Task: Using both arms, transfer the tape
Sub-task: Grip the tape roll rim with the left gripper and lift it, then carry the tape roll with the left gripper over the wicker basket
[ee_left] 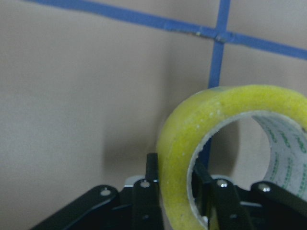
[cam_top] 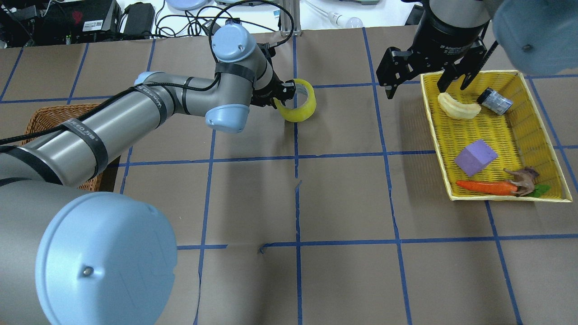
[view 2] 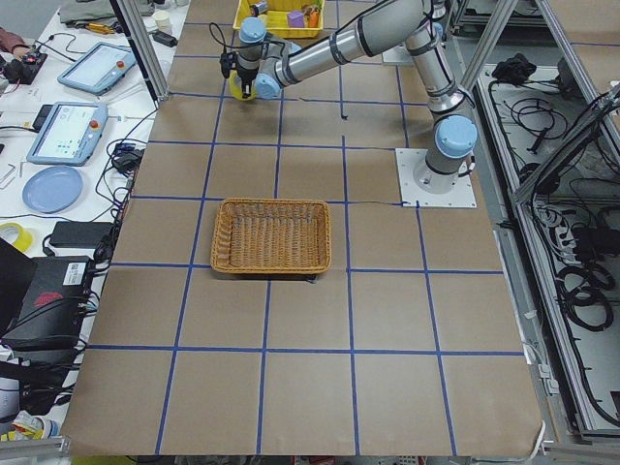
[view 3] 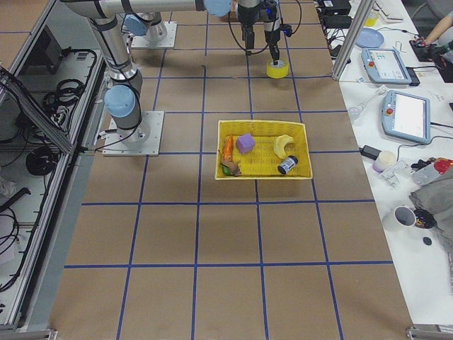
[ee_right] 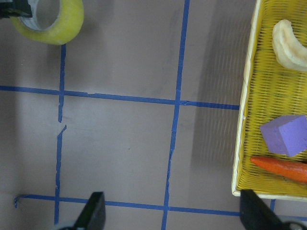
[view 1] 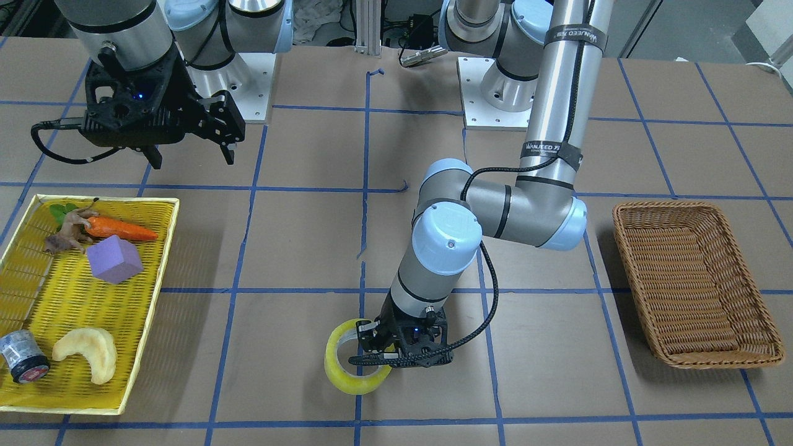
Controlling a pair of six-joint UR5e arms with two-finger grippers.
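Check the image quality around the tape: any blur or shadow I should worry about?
Left wrist view: tape is close and soft, its shadow dark on the table. Right wrist view: tape sharp, top-left corner. Overhead view: tape clear, no glare.

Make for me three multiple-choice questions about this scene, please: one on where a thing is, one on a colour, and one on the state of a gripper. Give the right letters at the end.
1. Where is the tape?
A) in the yellow tray
B) lying loose at the table's near edge
C) between the fingers of the left gripper

2. What colour is the block in the yellow tray?
A) purple
B) green
C) red

3. How is the right gripper?
A) shut on the tape
B) open, holding nothing
C) shut on the block

Answers:
1 C: the left wrist view shows one finger inside the roll and one outside its wall.
2 A: it shows purple in the overhead and front views.
3 B: its fingers stand wide apart with nothing between them.
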